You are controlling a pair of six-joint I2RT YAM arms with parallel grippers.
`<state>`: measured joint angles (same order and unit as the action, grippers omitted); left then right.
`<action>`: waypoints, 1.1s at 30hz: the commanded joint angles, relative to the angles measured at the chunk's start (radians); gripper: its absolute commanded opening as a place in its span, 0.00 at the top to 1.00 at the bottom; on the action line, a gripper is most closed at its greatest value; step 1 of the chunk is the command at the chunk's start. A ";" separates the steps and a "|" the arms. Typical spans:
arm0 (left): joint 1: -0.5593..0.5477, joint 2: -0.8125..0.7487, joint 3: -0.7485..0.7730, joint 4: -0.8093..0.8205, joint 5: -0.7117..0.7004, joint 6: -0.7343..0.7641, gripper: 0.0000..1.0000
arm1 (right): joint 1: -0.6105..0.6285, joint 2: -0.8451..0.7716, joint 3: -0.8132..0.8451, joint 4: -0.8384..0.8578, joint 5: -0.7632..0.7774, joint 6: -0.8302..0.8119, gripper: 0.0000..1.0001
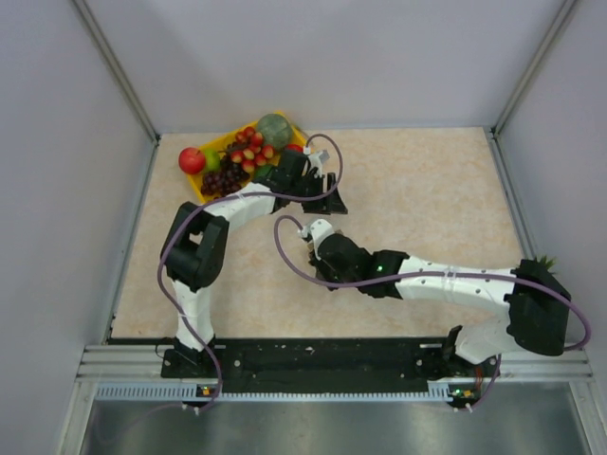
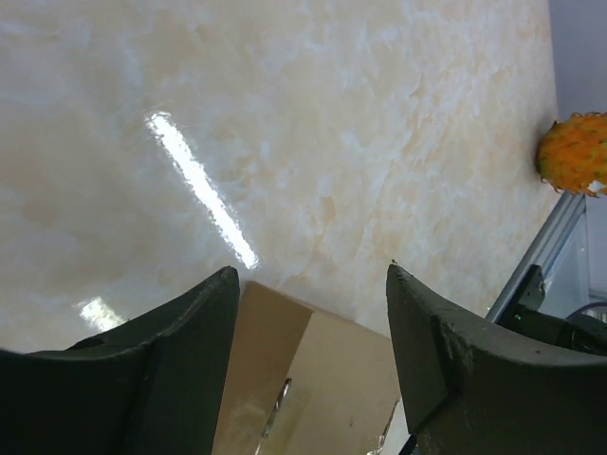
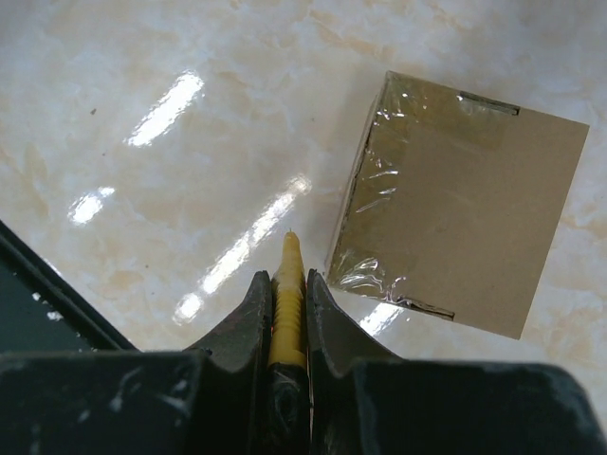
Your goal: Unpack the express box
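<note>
The left arm [image 1: 242, 204] is bending sharply at its elbow and angling forward to the right, past the yellow fruit tray [image 1: 218, 145]. Its left gripper [image 2: 311, 275] is pointing down with jaws spread wide, and the corner of the express box [image 3: 455, 218] is showing just below the gap between them. The right arm [image 1: 455, 280] is lying low and stretched leftward across the table [image 1: 427, 190], so the two wrists are sitting close together. The right gripper [image 3: 285, 276] is pinching a thin yellow tool [image 3: 287, 322] – its tip is pointing past the fingers, just beside the box's taped edge. The box is resting flat and closed (from above, the arms are hiding it). A spiky orange fruit [image 2: 574, 152] is sitting at the table's edge.
</note>
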<state>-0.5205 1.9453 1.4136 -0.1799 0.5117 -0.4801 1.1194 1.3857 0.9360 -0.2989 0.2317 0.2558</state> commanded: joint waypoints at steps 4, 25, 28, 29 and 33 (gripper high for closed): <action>-0.001 0.044 -0.080 0.236 0.243 -0.067 0.35 | 0.014 -0.014 -0.049 0.017 0.182 0.097 1.00; -0.042 -0.212 -0.478 0.353 0.335 -0.078 0.44 | -0.161 -0.231 -0.204 -0.069 0.325 0.296 1.00; -0.049 -0.253 -0.528 0.347 0.298 -0.075 0.47 | -0.188 -0.244 -0.206 -0.072 0.340 0.315 1.00; -0.049 -0.266 -0.538 0.346 0.266 -0.075 0.47 | -0.199 -0.247 -0.204 -0.074 0.337 0.316 1.00; -0.049 -0.313 -0.480 0.257 0.145 -0.031 0.39 | -0.214 -0.267 -0.213 -0.092 0.330 0.327 1.00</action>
<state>-0.5713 1.7069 0.8803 0.1211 0.7784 -0.5678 0.9245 1.1645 0.7307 -0.3965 0.5262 0.5533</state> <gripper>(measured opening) 0.575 0.086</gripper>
